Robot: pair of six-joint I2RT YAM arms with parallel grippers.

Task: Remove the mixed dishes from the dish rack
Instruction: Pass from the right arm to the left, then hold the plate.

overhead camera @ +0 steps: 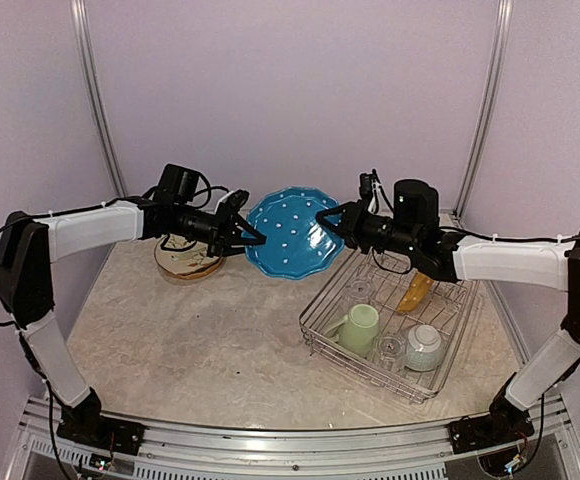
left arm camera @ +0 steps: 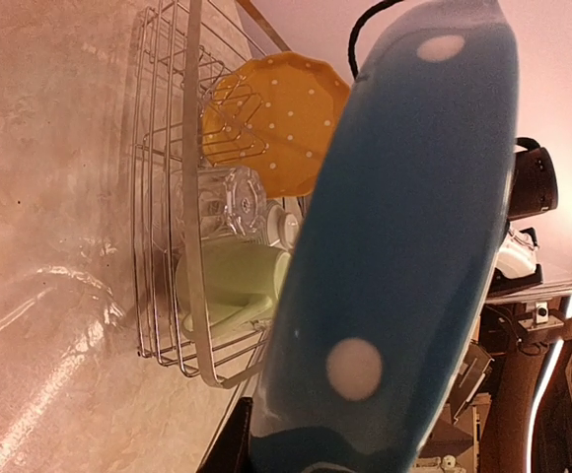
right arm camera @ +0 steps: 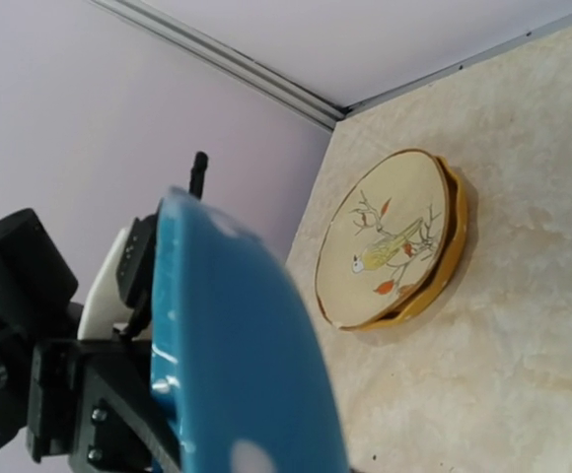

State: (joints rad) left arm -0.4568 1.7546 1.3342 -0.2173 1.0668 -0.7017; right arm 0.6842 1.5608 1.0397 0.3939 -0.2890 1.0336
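Blue plate [overhead camera: 290, 232] is up in the air, standing on edge and facing the top camera, well clear of the table [overhead camera: 220, 340] and hanging between the 2 arms. The left gripper [overhead camera: 250, 238] has its jaws drawn in narrow on the plate's left rim; in the left wrist view the rim runs straight down into the dark fingers [left arm camera: 235, 445]. The right gripper [overhead camera: 325, 220] is clamped tight on the opposite rim, and the right wrist camera has the plate's edge filling the near view. So that is 2 grips on 1 plate, 1 at each side. The plate sits to the left of the rack [overhead camera: 315, 325], out over its far-left corner and not in it. Inside the rack, a yellow plate [overhead camera: 415, 292] leans in the dividers at the far side, a green mug [overhead camera: 360, 328] lies at the near-left, a glass [left arm camera: 232, 202] sits just beside the mug, and a bowl [overhead camera: 425, 347] rests near the right. Over on the far left of the table, behind the left gripper, the floral plate [right arm camera: 394, 241] lies on top of another yellow plate [right arm camera: 451, 258].
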